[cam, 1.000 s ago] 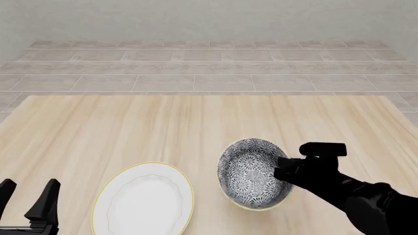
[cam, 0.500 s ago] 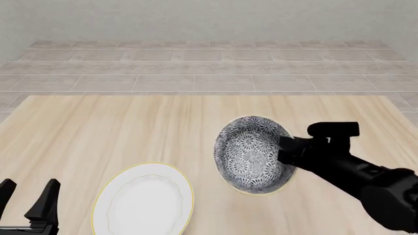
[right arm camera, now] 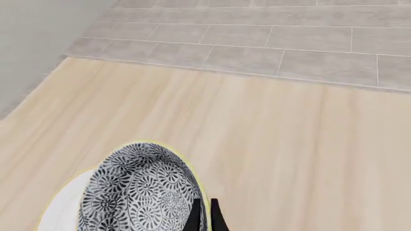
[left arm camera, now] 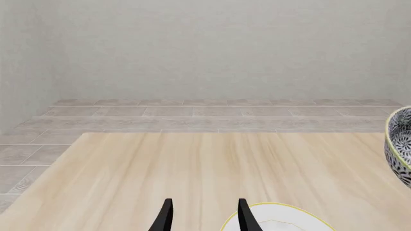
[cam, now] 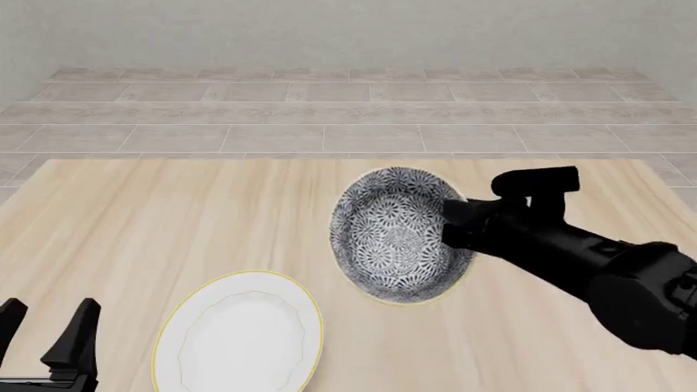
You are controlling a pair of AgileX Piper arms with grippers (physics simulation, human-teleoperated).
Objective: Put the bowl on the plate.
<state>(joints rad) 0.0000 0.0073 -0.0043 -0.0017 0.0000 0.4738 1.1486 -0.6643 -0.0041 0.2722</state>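
Observation:
The floral grey-and-white bowl (cam: 397, 234) hangs tilted above the table, its opening turned toward the camera. My right gripper (cam: 455, 227) is shut on the bowl's right rim. In the right wrist view the bowl (right arm camera: 138, 190) fills the lower part, with the gripper (right arm camera: 204, 216) clamped on its rim and the plate (right arm camera: 61, 207) showing beyond it. The white plate (cam: 240, 333) with a gold edge lies flat at the front left of the table, below and left of the bowl. My left gripper (cam: 46, 331) rests open at the front left corner, left of the plate.
The light wooden table (cam: 196, 212) ends at a far edge, beyond which lies a tiled floor (cam: 348, 114) and a pale wall. In the left wrist view the plate's rim (left arm camera: 276, 214) lies beside the open left gripper (left arm camera: 202, 214) and the bowl (left arm camera: 399, 144) shows at the frame's edge.
My right arm has lifted the bowl off the table and carried it up and leftward, tilting it more. The plate and left gripper have not moved.

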